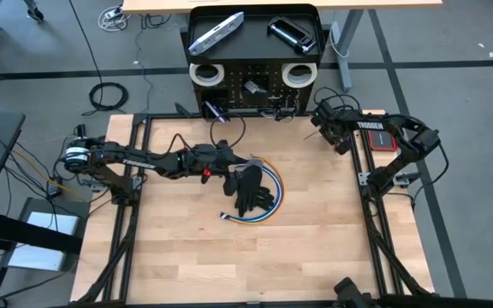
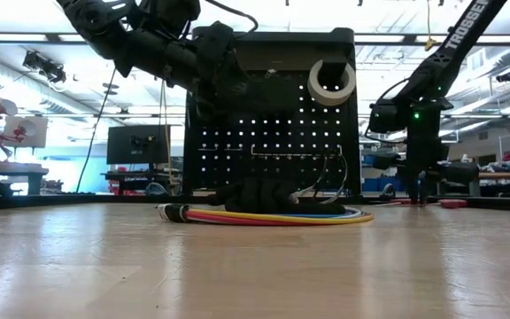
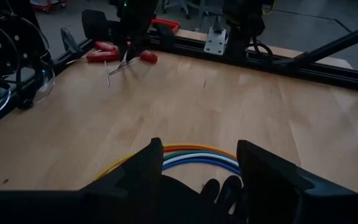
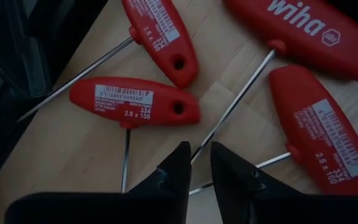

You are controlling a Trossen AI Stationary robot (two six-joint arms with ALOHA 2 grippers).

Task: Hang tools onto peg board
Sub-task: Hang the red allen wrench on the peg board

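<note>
Red T-handle keys (image 4: 135, 104) with white labels on pale wood table (image 1: 315, 231); black peg board (image 1: 253, 85); white tape rolls (image 1: 205, 74); multicoloured cable coil (image 2: 264, 215).

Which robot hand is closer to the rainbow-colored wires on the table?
Left. The left gripper hangs right over the coil of colored wires mid-table. The right gripper is far off at the table's back right corner, over the red-handled tools.

Glossy red plastic handles (image 4: 135, 102) with thin bare-metal shafts lie on smooth pale wood table (image 4: 241, 74).
</note>
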